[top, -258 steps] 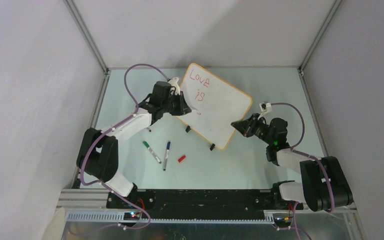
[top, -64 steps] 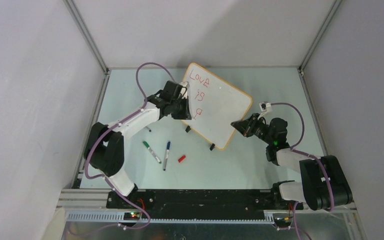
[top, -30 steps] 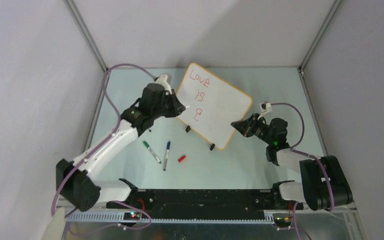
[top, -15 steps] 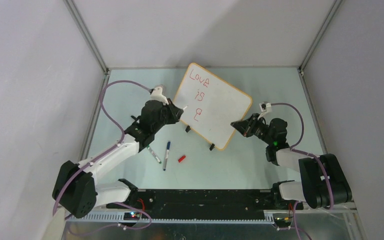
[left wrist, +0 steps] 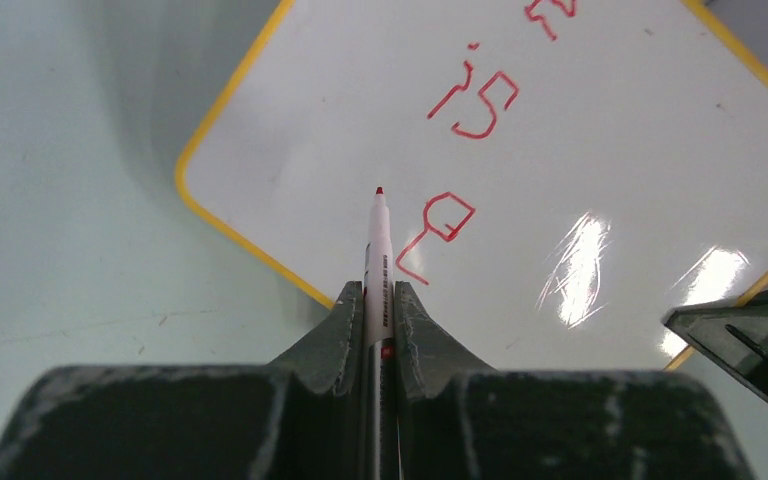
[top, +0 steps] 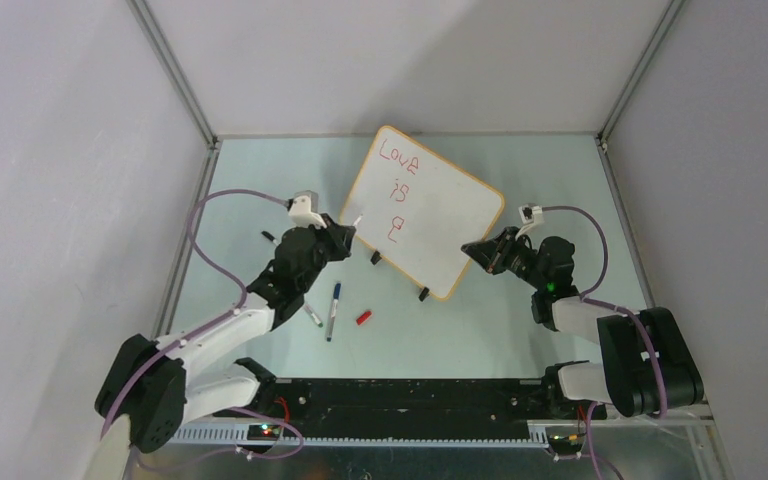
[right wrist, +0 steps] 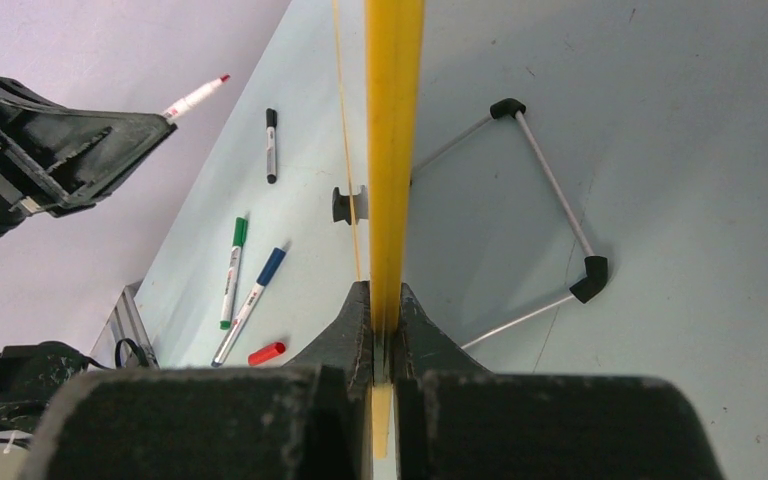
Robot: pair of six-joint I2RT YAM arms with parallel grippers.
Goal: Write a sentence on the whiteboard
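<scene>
The whiteboard (top: 450,210) stands tilted on the table, orange-framed. The sentence (top: 397,190) reads "Love", "is" and a single "E" on three lines in red; its lower part shows in the left wrist view (left wrist: 440,215). My left gripper (top: 338,234) is shut on a red marker (left wrist: 377,245), tip uncapped and held off the board's lower left edge. My right gripper (top: 477,250) is shut on the whiteboard's right edge; the frame (right wrist: 393,150) runs between its closed jaws (right wrist: 383,300).
A green marker (top: 309,311), a blue marker (top: 333,310) and a red cap (top: 363,317) lie near the left arm. A black marker (right wrist: 271,145) lies farther left. Black clip feet (top: 424,294) and a wire stand (right wrist: 550,200) support the board.
An "E" has appeared on the third line. My left arm has drawn back from the board toward the near left, marker still held. The right arm has not moved.
</scene>
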